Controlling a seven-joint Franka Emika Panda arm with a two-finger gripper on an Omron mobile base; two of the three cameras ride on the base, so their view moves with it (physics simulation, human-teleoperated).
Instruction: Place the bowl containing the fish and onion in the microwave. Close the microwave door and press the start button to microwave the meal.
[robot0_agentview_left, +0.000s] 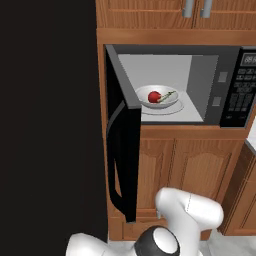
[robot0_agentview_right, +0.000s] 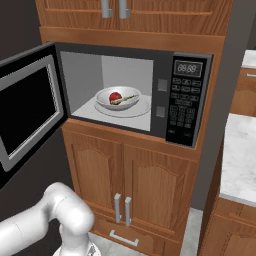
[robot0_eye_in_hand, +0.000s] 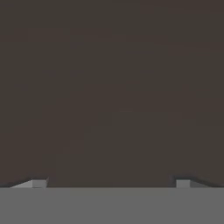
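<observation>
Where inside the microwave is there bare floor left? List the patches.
Bare grey floor of the microwave lies left of the bowl, and a strip between the bowl and the right wall. The centre is crowded: bowl with onion and fish.

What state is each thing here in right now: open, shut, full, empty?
microwave door: swung wide open.
microwave: open, bowl inside.
bowl: upright on the turntable, holding food.
onion: in the bowl.
fish: in the bowl, beside the onion.
gripper: open, holding nothing.
cabinet doors: shut.
</observation>
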